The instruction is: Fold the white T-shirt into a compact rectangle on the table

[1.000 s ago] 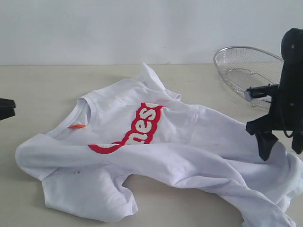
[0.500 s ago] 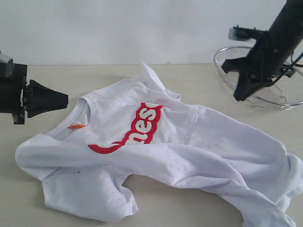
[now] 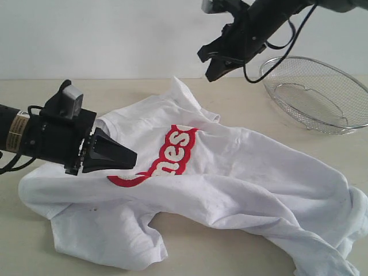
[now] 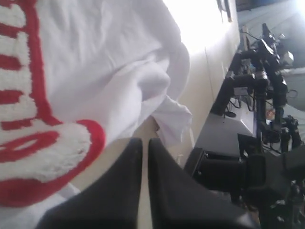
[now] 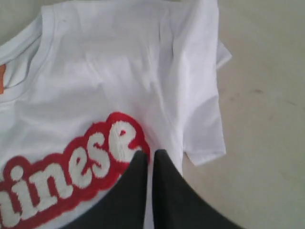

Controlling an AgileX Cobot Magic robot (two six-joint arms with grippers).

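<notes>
The white T-shirt (image 3: 230, 172) lies crumpled and face up on the table (image 3: 34, 98), spreading from the lower left to the lower right of the exterior view, its red lettering (image 3: 172, 152) near the middle. The left gripper (image 3: 133, 158), jaws pressed together on nothing, is held well above the shirt at centre left, with its tips just beside the lettering in the exterior view. The right gripper (image 3: 210, 73), also pressed together and empty, hangs at upper centre, well above the far sleeve. A wire-mesh basket (image 3: 322, 95) stands at upper right, apart from the shirt.
</notes>
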